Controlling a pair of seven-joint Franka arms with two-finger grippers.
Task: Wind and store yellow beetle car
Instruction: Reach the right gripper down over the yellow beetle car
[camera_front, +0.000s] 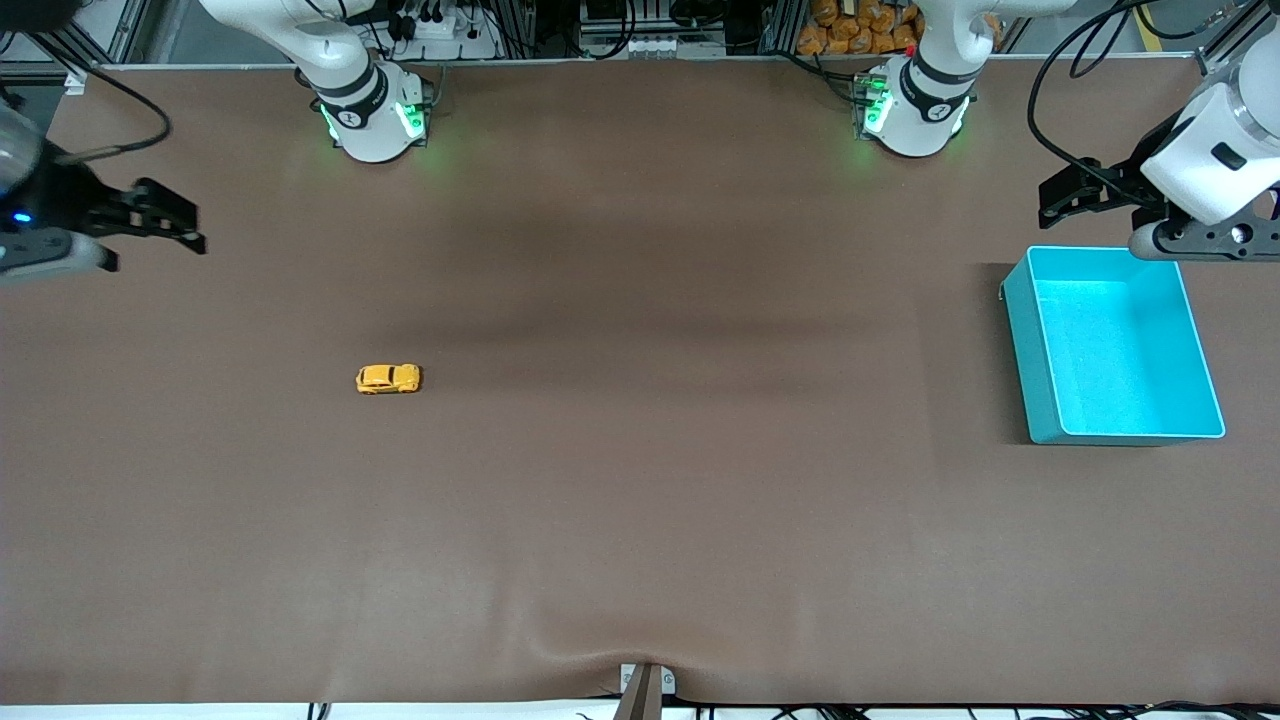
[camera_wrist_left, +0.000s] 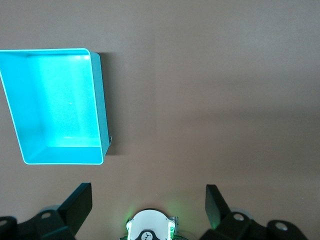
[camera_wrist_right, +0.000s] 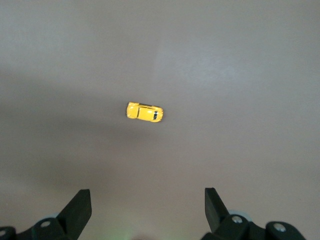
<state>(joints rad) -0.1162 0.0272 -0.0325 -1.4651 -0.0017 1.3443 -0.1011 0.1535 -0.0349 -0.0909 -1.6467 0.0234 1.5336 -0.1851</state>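
Observation:
The yellow beetle car (camera_front: 388, 378) stands on its wheels on the brown table, toward the right arm's end. It also shows in the right wrist view (camera_wrist_right: 144, 112). My right gripper (camera_front: 172, 220) hangs open and empty high over the table's edge at the right arm's end, well away from the car; its fingers (camera_wrist_right: 77, 210) are spread wide. The turquoise bin (camera_front: 1110, 345) sits empty at the left arm's end and shows in the left wrist view (camera_wrist_left: 57, 107). My left gripper (camera_front: 1066, 195) is open and empty high in the air, far above the level of the bin's rim; its fingers (camera_wrist_left: 216, 205) are apart.
The two arm bases (camera_front: 372, 115) (camera_front: 915, 105) stand along the table's edge farthest from the front camera. A small clamp (camera_front: 645, 685) sits at the table's nearest edge. The brown cloth has a slight ripple there.

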